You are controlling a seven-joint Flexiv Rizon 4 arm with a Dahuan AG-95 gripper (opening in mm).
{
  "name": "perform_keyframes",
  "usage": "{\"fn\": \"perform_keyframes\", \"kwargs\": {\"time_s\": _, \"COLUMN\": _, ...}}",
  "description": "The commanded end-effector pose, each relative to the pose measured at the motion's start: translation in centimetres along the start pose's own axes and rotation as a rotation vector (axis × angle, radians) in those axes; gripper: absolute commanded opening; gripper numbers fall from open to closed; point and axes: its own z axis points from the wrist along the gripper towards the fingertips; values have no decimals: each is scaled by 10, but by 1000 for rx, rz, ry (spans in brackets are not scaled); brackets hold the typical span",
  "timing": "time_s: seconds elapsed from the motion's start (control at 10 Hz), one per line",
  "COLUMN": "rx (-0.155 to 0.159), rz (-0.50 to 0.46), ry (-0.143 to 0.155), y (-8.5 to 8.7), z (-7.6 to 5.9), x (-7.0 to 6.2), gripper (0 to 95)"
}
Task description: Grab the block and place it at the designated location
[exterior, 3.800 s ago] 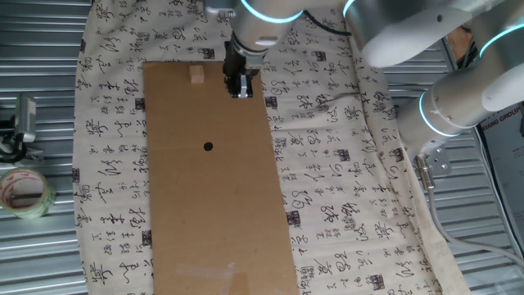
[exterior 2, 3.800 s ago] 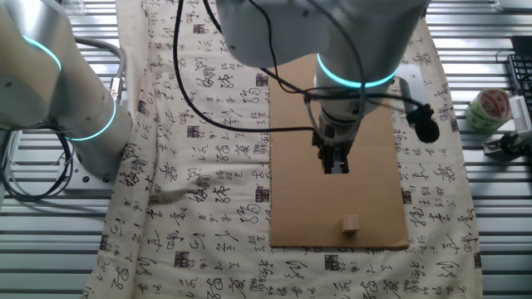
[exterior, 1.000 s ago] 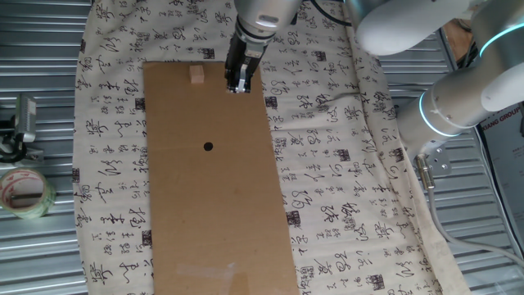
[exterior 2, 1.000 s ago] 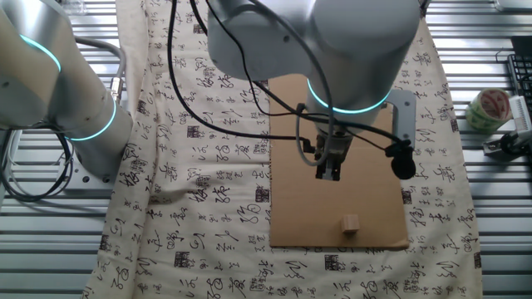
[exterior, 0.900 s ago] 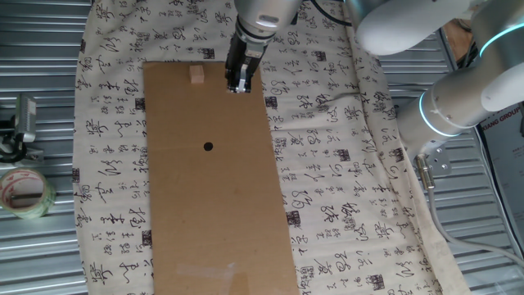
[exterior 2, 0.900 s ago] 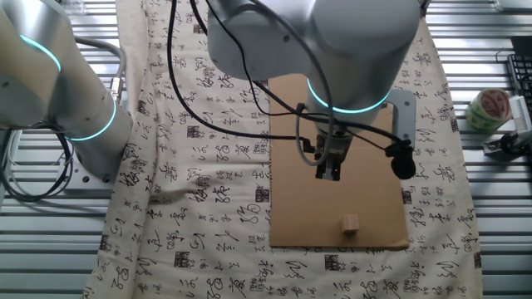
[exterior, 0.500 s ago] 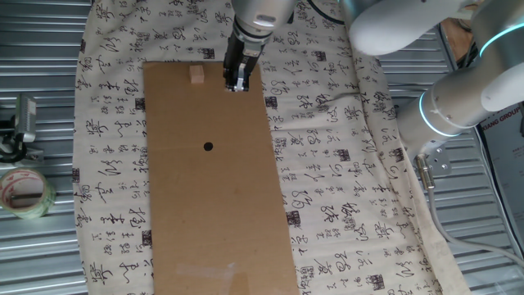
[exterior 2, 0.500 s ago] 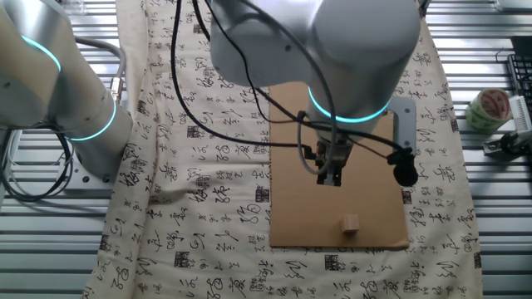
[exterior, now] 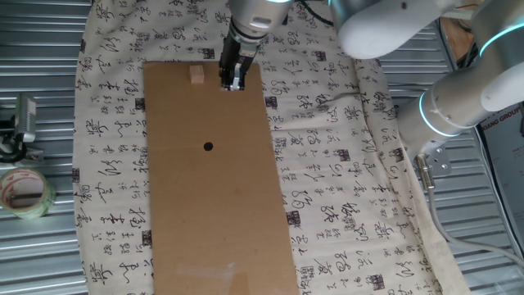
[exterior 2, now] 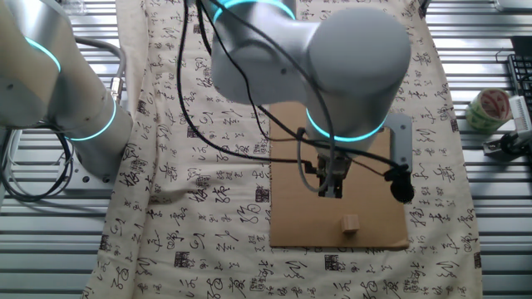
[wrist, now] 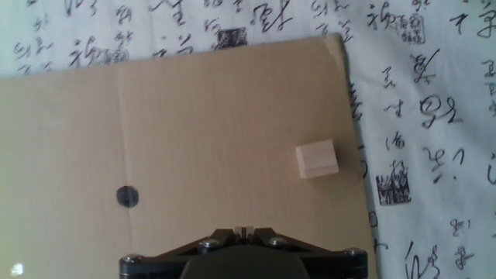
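Block: the block (exterior: 196, 75) rests on the cardboard sheet (exterior: 221, 213) near one end and about midway between the long edges, free of the gripper; the hand view shows the block (wrist: 317, 160) off to the right of centre, near the sheet's short edge.
Designated location: the black dot (exterior: 208, 147) lies midway across the sheet, well apart from the block and uncovered; it also shows in the hand view (wrist: 127, 196).
Gripper: the gripper (exterior: 232, 80) hangs above the sheet just beside the block, not over it; in the other fixed view the gripper (exterior 2: 332, 188) is clear of the block (exterior 2: 350, 223). The fingertips look close together with nothing between them, but the width of the gap cannot be read.
Step in hand: judged to be the approach to the grasp, with pick-up not yet begun.
Doing it well: shift sideways until the block sits centred under the fingers, square the jaws to two opposite flat faces, make sure they are spread wider than the cube before descending, and stop short of pressing on the cardboard. The cube is light and near the sheet's edge, so a glancing finger would likely push it onto the cloth (exterior: 344, 188).
Change from earlier frames: the gripper has moved toward the block's end of the sheet and nearer the block; block and dot have not moved.
Surroundings: a tape roll (exterior: 24, 192) lies on the worktop (exterior: 41, 254) beyond the cloth.
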Motion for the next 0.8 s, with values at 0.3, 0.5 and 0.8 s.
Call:
{"fn": "perform_keyframes", "kwargs": {"time_s": 0.3, "rx": -11, "rz": -35, "ry": 10, "y": -11, "z": 5, "x": -16, "gripper": 0}}
{"fn": "perform_keyframes", "kwargs": {"time_s": 0.5, "rx": -18, "rz": -56, "ry": 16, "y": -21, "z": 5, "x": -20, "gripper": 0}}
{"fn": "perform_keyframes", "kwargs": {"time_s": 0.8, "rx": -24, "rz": -80, "ry": 11, "y": -32, "z": 9, "x": -22, "gripper": 0}}
